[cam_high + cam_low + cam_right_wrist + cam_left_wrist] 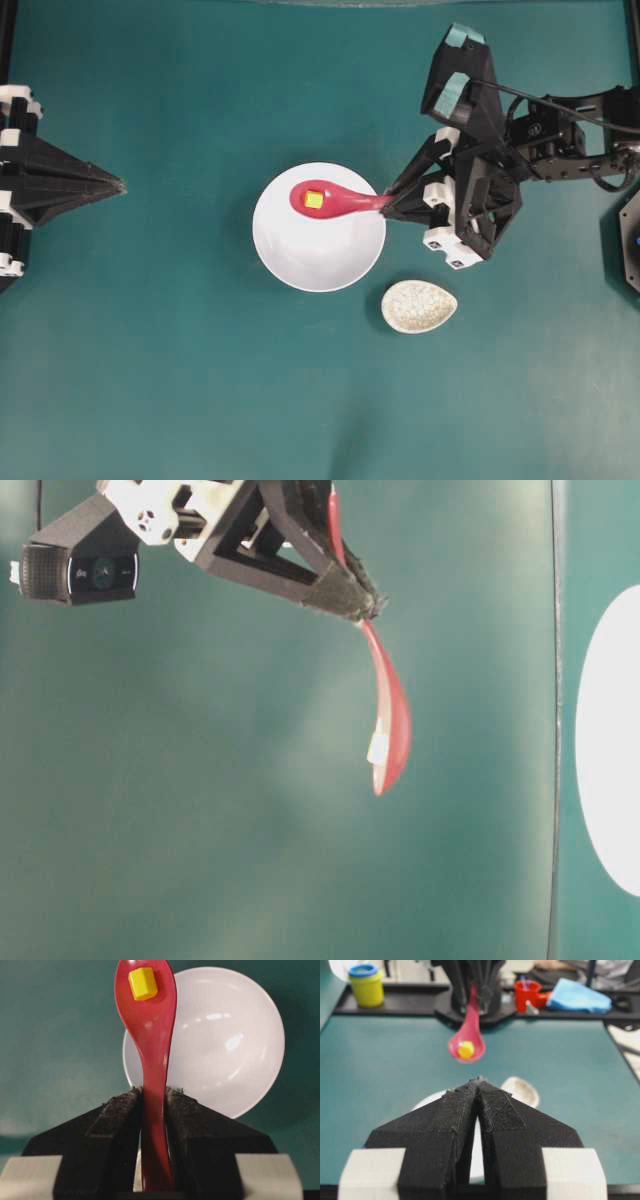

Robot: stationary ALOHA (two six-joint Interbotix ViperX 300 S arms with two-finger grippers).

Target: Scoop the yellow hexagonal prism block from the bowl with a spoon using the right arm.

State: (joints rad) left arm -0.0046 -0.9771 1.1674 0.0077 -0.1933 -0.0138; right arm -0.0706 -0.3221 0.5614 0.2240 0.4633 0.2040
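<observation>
yellow hexagonal prism block (143, 983) sits in the spoon (150, 1035), lifted above the bowl (225, 1040); right gripper (152, 1097) pinches the handle, scoop looks done

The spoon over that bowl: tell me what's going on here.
The right gripper is shut on the handle of the red spoon, holding it above the white bowl. The yellow block sits in the spoon's scoop, already out of the bowl. The left gripper is shut, holding nothing, off to the side.
</observation>
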